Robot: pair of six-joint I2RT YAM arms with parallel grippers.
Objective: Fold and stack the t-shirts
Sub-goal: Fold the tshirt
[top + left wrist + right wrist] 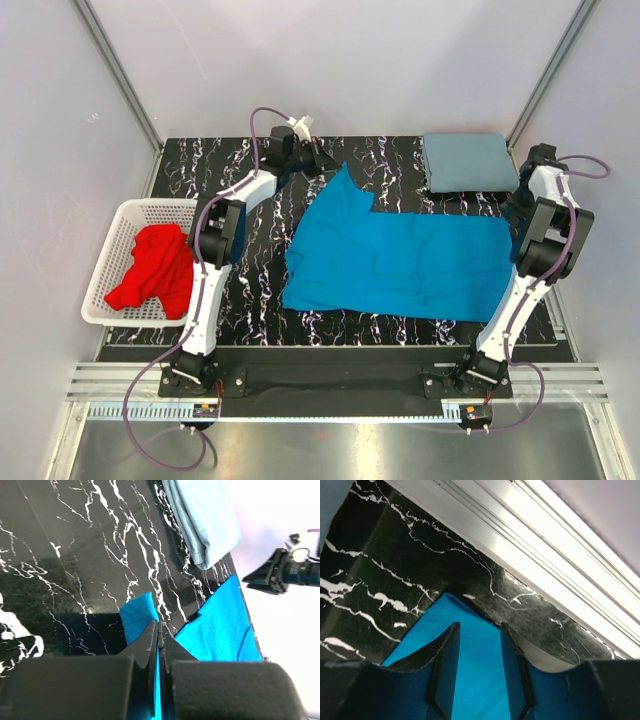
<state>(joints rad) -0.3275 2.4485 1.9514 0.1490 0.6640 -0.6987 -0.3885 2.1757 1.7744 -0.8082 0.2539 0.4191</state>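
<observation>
A bright blue t-shirt [400, 262] lies spread on the black marble table [220, 160]. My left gripper [328, 162] is at its far left corner. In the left wrist view this gripper [160, 627] is shut on a thin fold of the blue shirt [220, 625]. My right gripper [518, 208] is at the shirt's far right edge. In the right wrist view it [479, 627] is open, with the blue cloth [480, 675] lying between the jaws. A folded grey-blue t-shirt [468, 162] lies at the back right and also shows in the left wrist view [205, 515]. A red t-shirt [155, 265] lies crumpled in the basket.
A white lattice basket [120, 225] stands at the table's left edge. Grey walls and metal frame rails [555, 565] close in the back and sides. The right arm [285, 572] shows in the left wrist view.
</observation>
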